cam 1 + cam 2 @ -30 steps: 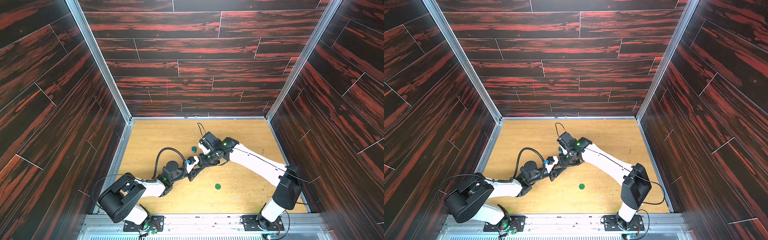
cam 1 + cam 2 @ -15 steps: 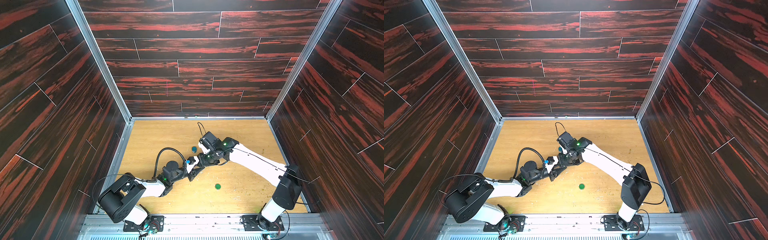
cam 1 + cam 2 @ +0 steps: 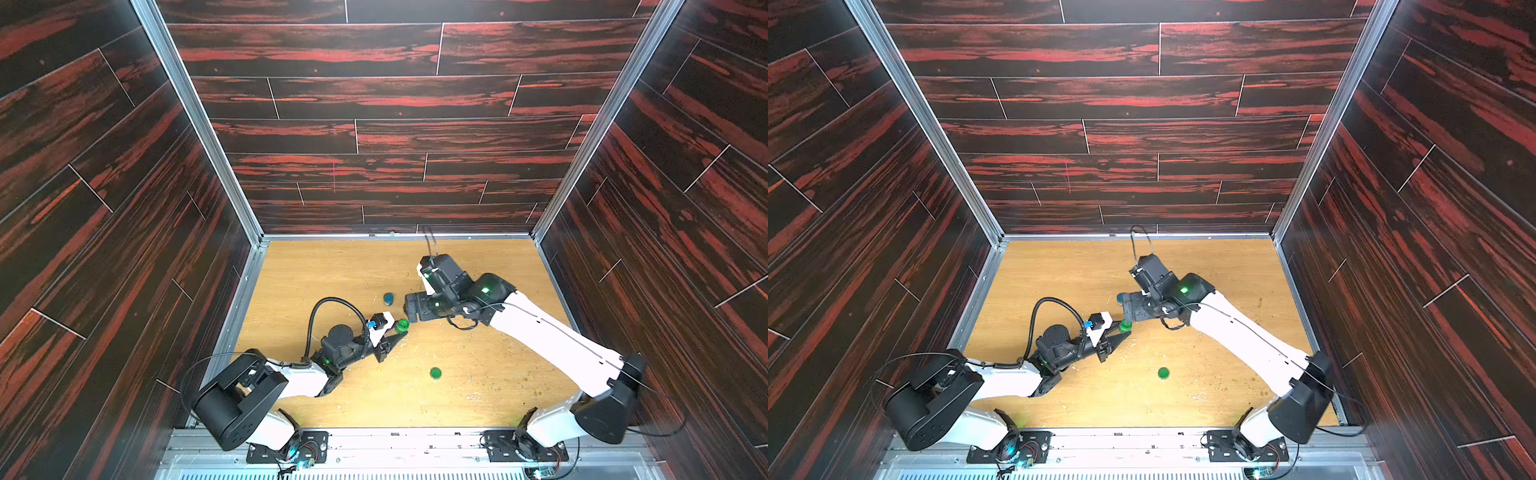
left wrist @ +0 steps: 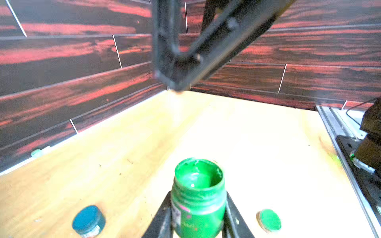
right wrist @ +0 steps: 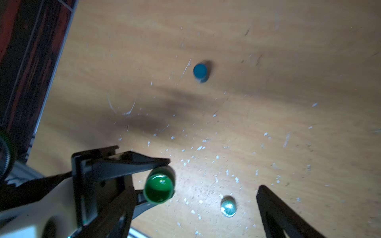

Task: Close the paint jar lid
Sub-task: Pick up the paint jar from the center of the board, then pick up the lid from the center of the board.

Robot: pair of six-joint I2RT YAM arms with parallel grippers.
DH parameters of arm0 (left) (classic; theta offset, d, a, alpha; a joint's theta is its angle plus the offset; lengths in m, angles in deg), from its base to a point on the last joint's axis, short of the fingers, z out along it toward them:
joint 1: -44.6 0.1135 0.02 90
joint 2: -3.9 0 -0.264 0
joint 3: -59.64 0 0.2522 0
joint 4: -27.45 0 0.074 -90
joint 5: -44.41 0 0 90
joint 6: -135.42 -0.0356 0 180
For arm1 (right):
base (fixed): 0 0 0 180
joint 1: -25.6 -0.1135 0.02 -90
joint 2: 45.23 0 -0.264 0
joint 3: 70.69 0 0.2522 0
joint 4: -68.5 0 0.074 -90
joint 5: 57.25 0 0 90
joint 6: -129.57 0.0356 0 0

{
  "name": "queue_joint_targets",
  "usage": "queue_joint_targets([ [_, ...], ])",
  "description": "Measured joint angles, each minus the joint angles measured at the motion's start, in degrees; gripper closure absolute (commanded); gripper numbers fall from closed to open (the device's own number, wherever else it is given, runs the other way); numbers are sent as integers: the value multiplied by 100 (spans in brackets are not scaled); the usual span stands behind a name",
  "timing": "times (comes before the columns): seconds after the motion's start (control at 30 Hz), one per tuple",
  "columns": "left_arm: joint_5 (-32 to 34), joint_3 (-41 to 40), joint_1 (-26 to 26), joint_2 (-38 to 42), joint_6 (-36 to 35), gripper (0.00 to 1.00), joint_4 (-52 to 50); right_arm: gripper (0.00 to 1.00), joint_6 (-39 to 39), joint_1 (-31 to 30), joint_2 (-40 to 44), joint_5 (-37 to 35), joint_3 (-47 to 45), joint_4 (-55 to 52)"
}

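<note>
While left gripper (image 3: 399,328) clamps jar (image 4: 198,197), blue pot (image 4: 88,220) (seemingly capped), lid (image 4: 269,220) nearby.

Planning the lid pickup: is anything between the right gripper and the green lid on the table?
Nothing visible. Only bare table separates the open right gripper and the green lid; the green paint jar in the left gripper sits aside.
</note>
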Motion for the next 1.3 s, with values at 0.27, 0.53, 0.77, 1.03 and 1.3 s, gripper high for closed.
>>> queue_joint_targets([
  [0.27, 101, 0, 0, 774, -28, 76, -498, 5, -214, 24, 1154, -1172, -1252, 822],
  [0.53, 223, 0, 0, 1335, -118, 76, -1080, 4, -527, 55, 2085, -2111, -2065, 1635],
  [0.77, 234, -9, 0, 1480, -105, 76, -1311, 4, -275, 448, 2039, -2020, -2361, 1412],
  [1.03, 245, -238, 0, 1604, -28, 76, -1421, 11, -439, 476, 1587, -481, -2680, 1217],
  [1.3, 240, -564, 0, 1937, 11, 75, -1609, 16, -170, 476, 1043, 992, -3475, 1220],
])
